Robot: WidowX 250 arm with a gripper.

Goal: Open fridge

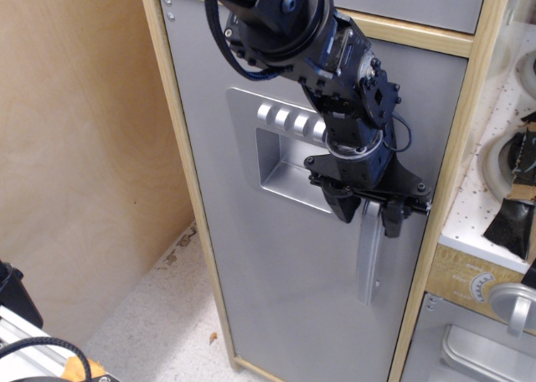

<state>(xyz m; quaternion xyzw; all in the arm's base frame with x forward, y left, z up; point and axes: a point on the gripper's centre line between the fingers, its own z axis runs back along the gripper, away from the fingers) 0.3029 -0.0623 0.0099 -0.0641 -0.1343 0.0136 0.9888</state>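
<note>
Straddling the top of the silver handle (366,260), gripper (368,219) jaws narrowed around it, firm grip uncertain; fridge (276,256) door at centre looks shut, pull-open remaining.

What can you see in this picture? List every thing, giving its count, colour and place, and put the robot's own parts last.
fridge: one, grey door in a light wood frame, centre, door shut.
handle: one, silver, vertical, right side of the door.
dispenser panel: one, silver, recessed, upper middle of the door.
buttons: silver, in a row atop the panel; three show fully, the rest hidden behind the arm.
wooden wall: one, light brown, left.
floor: pale speckled, bottom left.
oven door: one, grey, bottom right, with a silver handle above it.
gripper: one, black, fingers either side of the handle's top.
arm: one, dark blue and black, coming from the top.
</note>
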